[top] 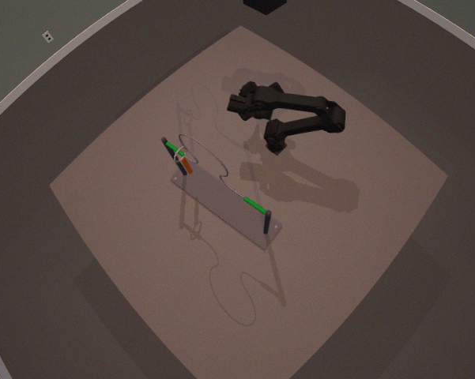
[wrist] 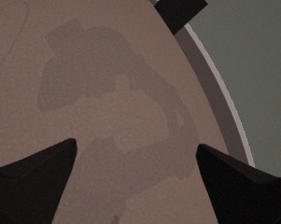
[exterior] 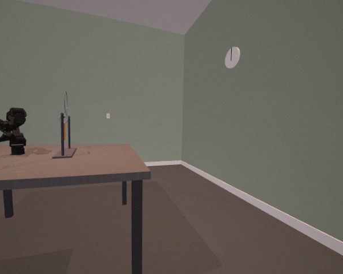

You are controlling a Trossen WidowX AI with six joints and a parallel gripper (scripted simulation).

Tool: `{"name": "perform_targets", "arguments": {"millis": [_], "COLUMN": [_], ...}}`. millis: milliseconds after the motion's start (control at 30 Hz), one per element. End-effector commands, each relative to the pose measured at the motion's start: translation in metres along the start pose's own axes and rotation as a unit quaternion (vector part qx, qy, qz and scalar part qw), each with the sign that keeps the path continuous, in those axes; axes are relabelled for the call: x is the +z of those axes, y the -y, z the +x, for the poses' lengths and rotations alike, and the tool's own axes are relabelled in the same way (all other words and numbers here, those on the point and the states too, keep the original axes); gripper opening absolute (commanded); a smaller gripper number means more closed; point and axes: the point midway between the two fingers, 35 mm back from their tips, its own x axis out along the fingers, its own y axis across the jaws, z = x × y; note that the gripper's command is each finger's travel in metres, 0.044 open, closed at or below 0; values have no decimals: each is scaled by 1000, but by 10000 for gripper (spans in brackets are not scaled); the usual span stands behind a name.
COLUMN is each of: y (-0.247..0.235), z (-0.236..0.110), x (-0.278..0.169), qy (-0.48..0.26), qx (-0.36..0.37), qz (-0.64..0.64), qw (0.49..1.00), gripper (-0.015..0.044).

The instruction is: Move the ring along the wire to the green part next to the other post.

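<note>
The ring (top: 179,151) hangs beside one post (top: 163,141), well apart from the arm (top: 294,116).

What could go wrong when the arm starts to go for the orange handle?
1. The open gripper points away from the orange handle, so a wide swing might brush the thin grey wire looping nearby.
2. The handle hangs close to the post, leaving little room for the fingers.

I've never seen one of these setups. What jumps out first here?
Probably the looping wire strung between two dark posts on a grey base plate, with bright green ends. A ring with an orange handle hangs at one end. Off to the side the black arm sits folded, its open hand empty.
</note>
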Motion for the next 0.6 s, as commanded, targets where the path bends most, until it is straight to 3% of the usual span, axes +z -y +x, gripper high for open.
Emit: {"name": "perform_targets", "arguments": {"millis": [0,267,567], "y": [-2,-96,-196], "z": [0,12,3], "x": [0,3,14], "qy": [-2,-44,-23], "qx": [4,174,392], "qz": [0,-12,-48], "qw": [1000,984,919], "gripper": [374,164,160]}}
